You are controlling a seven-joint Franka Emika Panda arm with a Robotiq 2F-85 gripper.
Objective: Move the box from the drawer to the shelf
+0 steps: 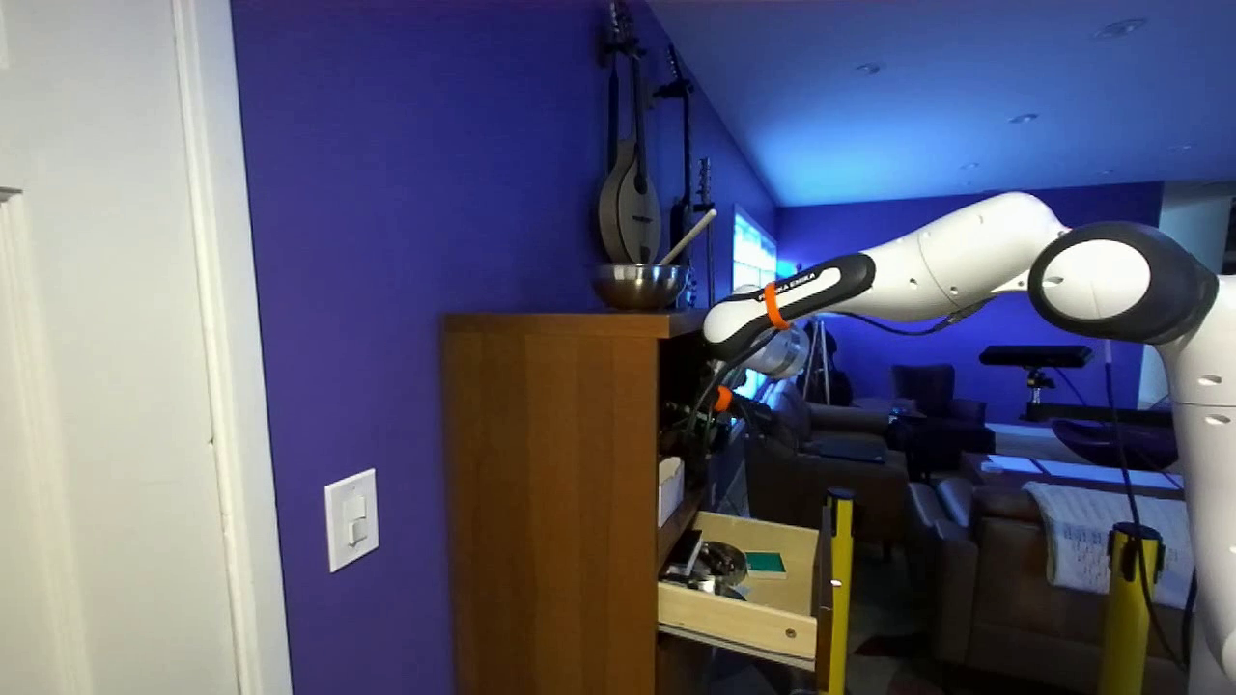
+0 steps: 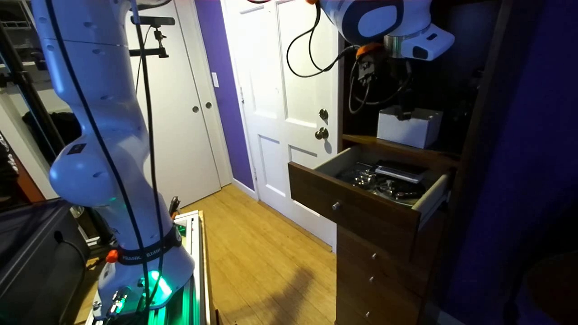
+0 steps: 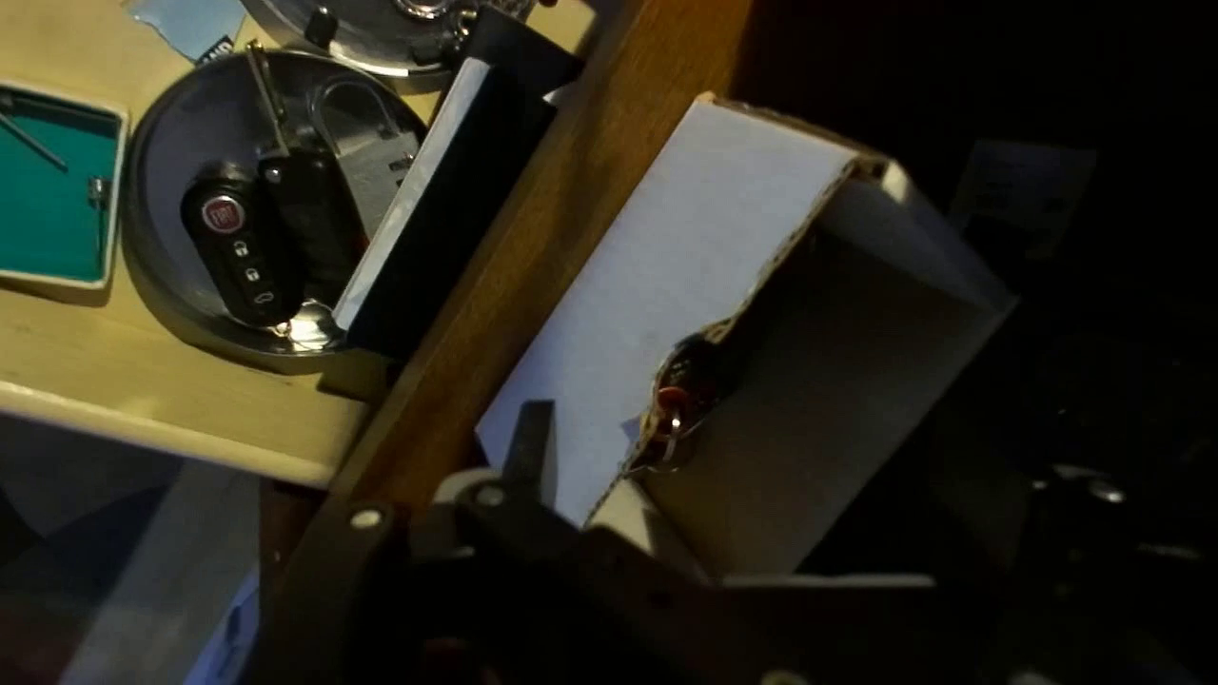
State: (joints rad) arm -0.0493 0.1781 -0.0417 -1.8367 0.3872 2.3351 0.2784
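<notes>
The box is white, open-topped cardboard and sits upright on the shelf, just above the open drawer. It also shows in an exterior view at the cabinet's front edge. In the wrist view, the box has a notched rim with something red and a metal ring by the notch. My gripper is over the box. One dark finger lies against or just before the box's front wall. The second finger is lost in the dark, so its grip on the wall cannot be told.
The drawer holds a metal tin with keys and a padlock, a black book-like object and a green-lined tray. A metal bowl stands on the cabinet top. A yellow post stands by the drawer front.
</notes>
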